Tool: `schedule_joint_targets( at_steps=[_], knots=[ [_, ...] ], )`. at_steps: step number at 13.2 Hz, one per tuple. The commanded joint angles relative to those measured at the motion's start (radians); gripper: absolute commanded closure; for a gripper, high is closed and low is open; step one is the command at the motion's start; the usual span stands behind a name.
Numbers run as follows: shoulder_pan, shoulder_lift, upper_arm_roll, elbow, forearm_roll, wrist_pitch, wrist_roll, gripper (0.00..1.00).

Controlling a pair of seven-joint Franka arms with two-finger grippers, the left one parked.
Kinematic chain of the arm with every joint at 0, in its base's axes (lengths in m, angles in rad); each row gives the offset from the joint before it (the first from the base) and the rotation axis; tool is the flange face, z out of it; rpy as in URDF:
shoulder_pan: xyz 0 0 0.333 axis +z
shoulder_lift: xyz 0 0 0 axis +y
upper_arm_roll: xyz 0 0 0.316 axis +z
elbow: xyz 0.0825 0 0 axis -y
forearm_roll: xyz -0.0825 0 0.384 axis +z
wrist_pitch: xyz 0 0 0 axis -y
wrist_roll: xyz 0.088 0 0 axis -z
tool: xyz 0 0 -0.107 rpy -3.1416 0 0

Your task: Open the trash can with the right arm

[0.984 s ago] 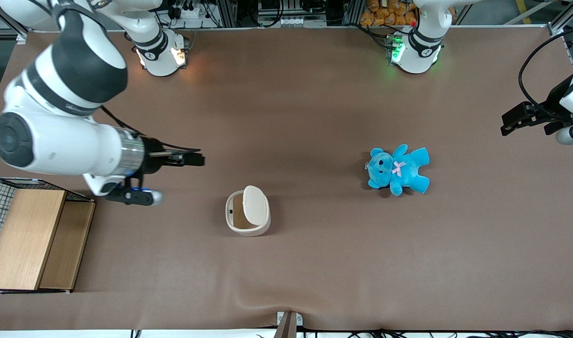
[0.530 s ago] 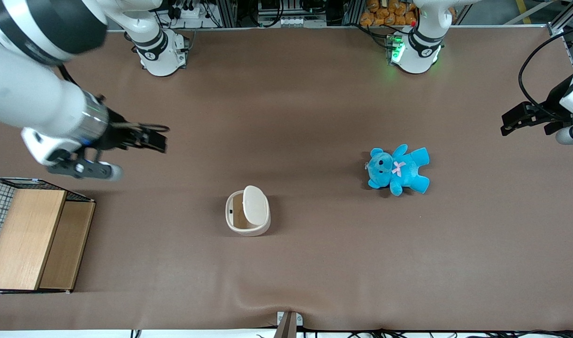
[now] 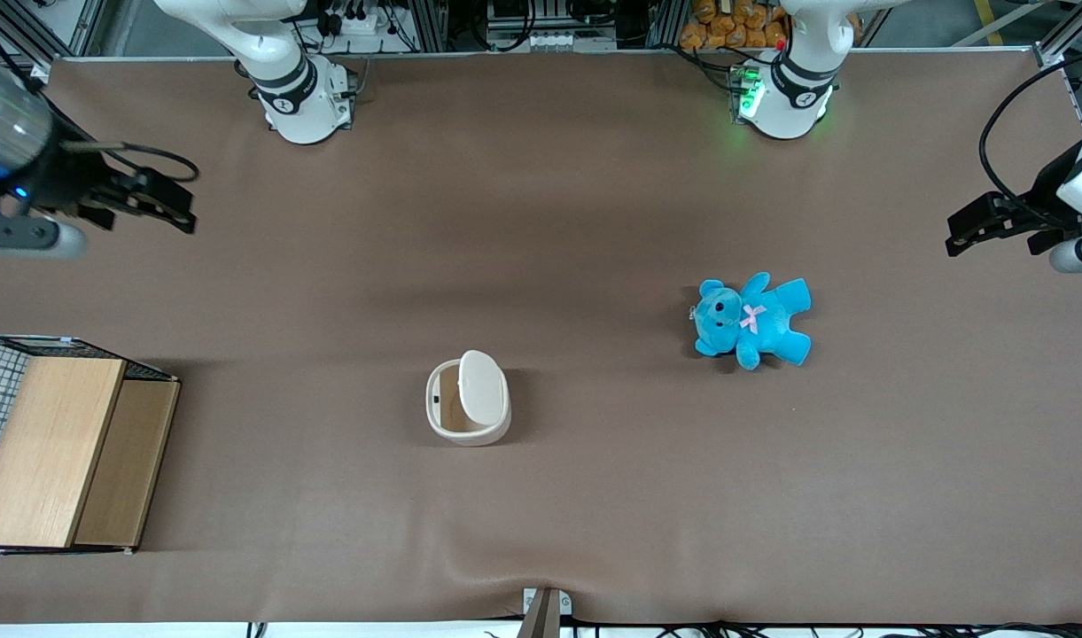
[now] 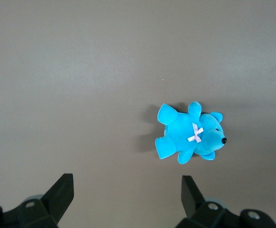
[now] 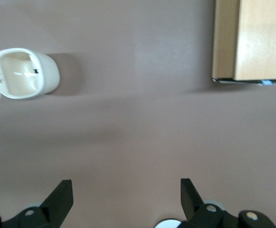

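We see one trash can (image 3: 468, 397), lid up, one blue teddy (image 3: 751, 320), one wooden box (image 3: 58, 447). Our gripper (image 3: 175, 202) hangs spread and empty, well apart from them.

Brown table (image 3: 594, 177) carries trash can (image 3: 467, 398), teddy (image 3: 753, 321), wooden box (image 3: 62, 452).

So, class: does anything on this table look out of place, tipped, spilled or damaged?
Nothing looks damaged or spilled. The trash can stands upright with its lid raised. The teddy lies on its back. The right arm's hand, open and empty, hangs apart from both, toward the working arm's end.
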Motion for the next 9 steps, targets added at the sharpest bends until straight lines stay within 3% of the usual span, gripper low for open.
schedule_joint_targets(
  at_steps=[1, 4, 7, 9],
  knots=[
    [-0.005, -0.147, -0.055, -0.188, 0.010, 0.076, -0.087, 0.00],
    [-0.005, -0.174, -0.094, -0.229, -0.002, 0.118, -0.131, 0.00],
    [-0.007, -0.138, -0.094, -0.187, -0.074, 0.127, -0.131, 0.00],
    [-0.010, -0.129, -0.094, -0.172, -0.085, 0.132, -0.131, 0.00]
  ],
)
